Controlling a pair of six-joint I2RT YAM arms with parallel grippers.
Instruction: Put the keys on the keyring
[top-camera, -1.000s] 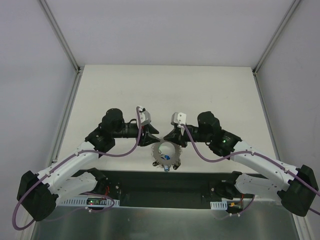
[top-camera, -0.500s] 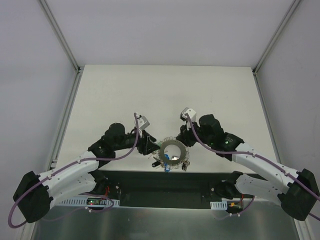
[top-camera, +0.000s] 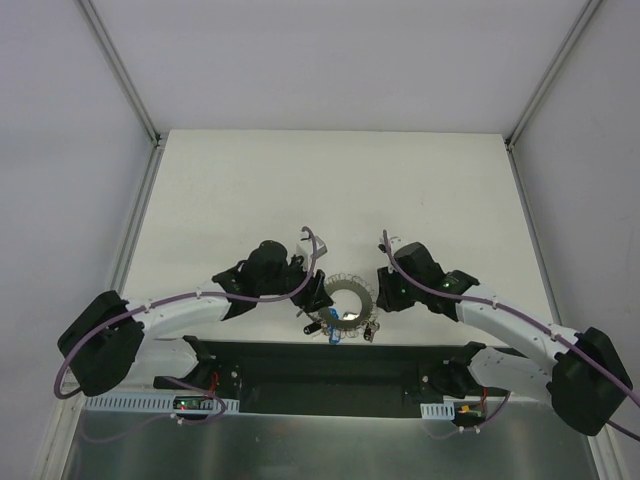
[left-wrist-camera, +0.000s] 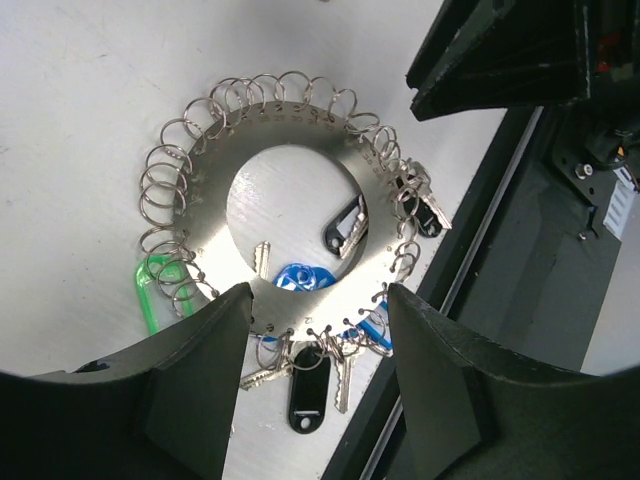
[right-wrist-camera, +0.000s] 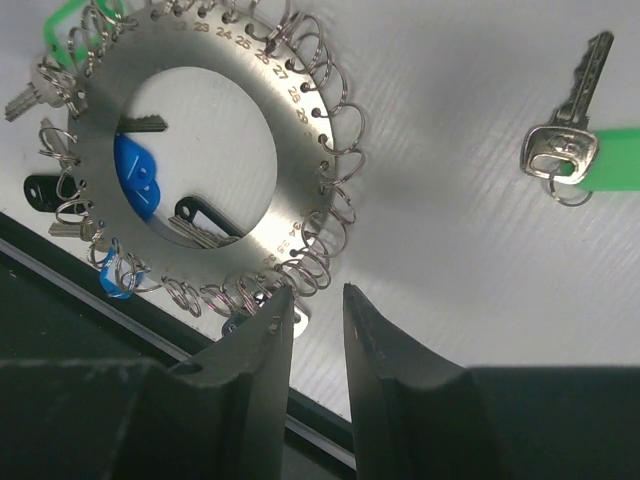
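The white table (top-camera: 250, 180) carries everything, and the work sits at its near edge, between the two arms. The left hand (left-wrist-camera: 318, 300) hovers right over the keyring (left-wrist-camera: 300, 125) with its fingers spread wide and nothing held between them. The right hand (right-wrist-camera: 318, 297) hangs beside the ring's rim with only a narrow gap between its fingers, and that gap is empty too.

The keyring lies flat on the table and neither hand grips it. It is a broad grey plate fringed all round with small wire loops (left-wrist-camera: 160, 190).

The task looks partly done. A cluster of keys hangs from the loops on the side nearest the arms, among them a blue-headed key (left-wrist-camera: 300, 277) and a black-headed key (left-wrist-camera: 308, 392). A green tag (left-wrist-camera: 155, 290) lies at the rim, but it is hard to tell whether it is hooked onto a loop or only resting against the plate. Most loops along the far side are bare.

At least one piece is left to do. A loose key (right-wrist-camera: 565, 148) on a green tab lies on the table apart from the ring, on the right hand's side, and nothing touches it.
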